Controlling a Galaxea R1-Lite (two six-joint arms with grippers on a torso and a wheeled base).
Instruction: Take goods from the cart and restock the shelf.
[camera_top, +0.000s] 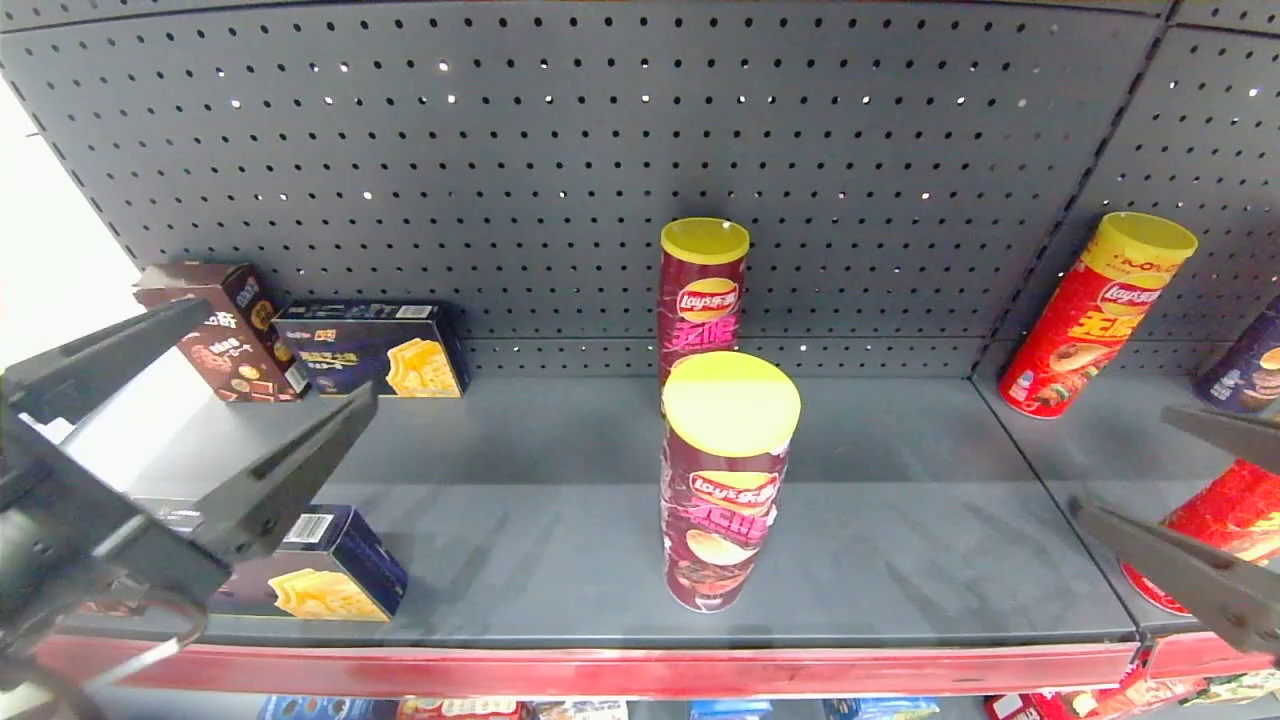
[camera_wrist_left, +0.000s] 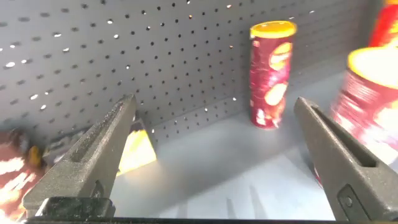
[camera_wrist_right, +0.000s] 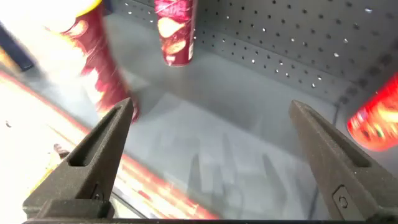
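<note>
Two maroon chip cans with yellow lids stand on the grey shelf (camera_top: 900, 520): the back can (camera_top: 704, 300) by the pegboard, the front can (camera_top: 728, 480) near the red front edge. My left gripper (camera_top: 288, 348) hangs open over the shelf's left part, holding nothing. In the left wrist view the left gripper (camera_wrist_left: 214, 109) faces the pegboard, with the back can (camera_wrist_left: 270, 74) and the front can (camera_wrist_left: 367, 106) off to one side. My right gripper (camera_top: 1122, 462) is open and empty at the shelf's right end. In the right wrist view the right gripper (camera_wrist_right: 211, 109) looks down on bare shelf, with the back can (camera_wrist_right: 175, 31) and front can (camera_wrist_right: 99, 62) beyond.
A brown box (camera_top: 225, 330) and a dark blue cracker box (camera_top: 375, 350) stand at the back left; another blue box (camera_top: 320, 570) lies at the front left. In the bay to the right a red can (camera_top: 1095, 315) leans, a second red can (camera_top: 1230, 530) stands, and a purple can (camera_top: 1245, 370) sits.
</note>
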